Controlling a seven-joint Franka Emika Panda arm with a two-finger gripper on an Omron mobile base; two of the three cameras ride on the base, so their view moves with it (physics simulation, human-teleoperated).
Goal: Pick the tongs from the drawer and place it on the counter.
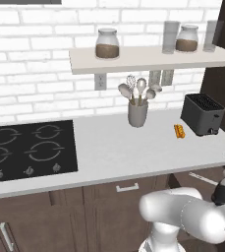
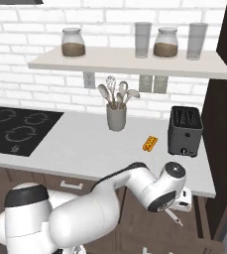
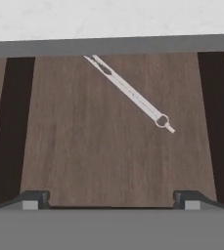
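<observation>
Pale grey surface (image 1: pixel 133 147) in the left base view carries a toaster (image 1: pixel 203 114). Right base view: the gripper (image 2: pixel 182 201) hangs below its front edge. Hand view: jaws spread wide and empty, tongs (image 3: pixel 129 91) lying diagonally on the drawer (image 3: pixel 84 146) floor ahead of them.

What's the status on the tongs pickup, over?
Gripper open, empty, above the open drawer. Tongs lying flat and diagonal on the drawer floor, untouched. Nothing between fingers and tongs. Counter has free space.
</observation>
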